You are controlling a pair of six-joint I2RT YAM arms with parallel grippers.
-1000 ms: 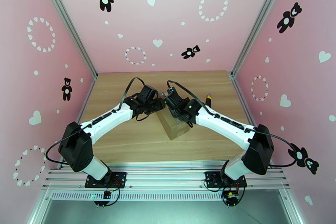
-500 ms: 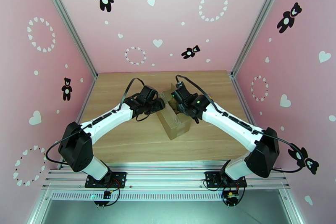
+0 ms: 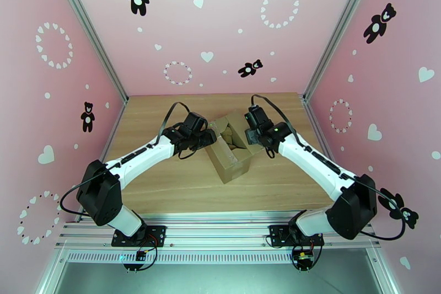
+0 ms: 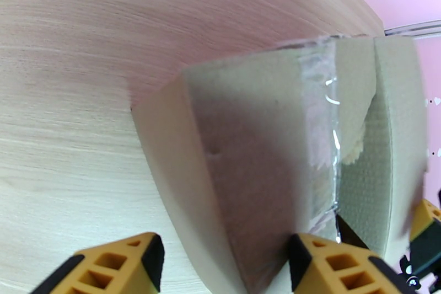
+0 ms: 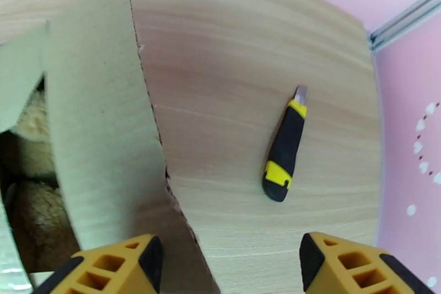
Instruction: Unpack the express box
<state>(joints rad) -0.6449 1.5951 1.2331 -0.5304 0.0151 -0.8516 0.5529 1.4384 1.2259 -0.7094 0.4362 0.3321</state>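
Note:
The express box is a brown cardboard carton standing askew mid-table, its top flaps apart and something brown and furry inside. My left gripper is at the box's left side. In the left wrist view its jaws are open and straddle a taped corner of the box, with a gap beside the left finger. My right gripper hovers at the box's right side, open; the raised right flap stands by its left finger.
A black and yellow utility knife lies on the wooden table to the right of the box, blade end pointing away. Pink walls close in the back and both sides.
My right gripper has swung back and to the right off the box top, and the right flap now stands open, showing the inside. The left arm has stayed put.

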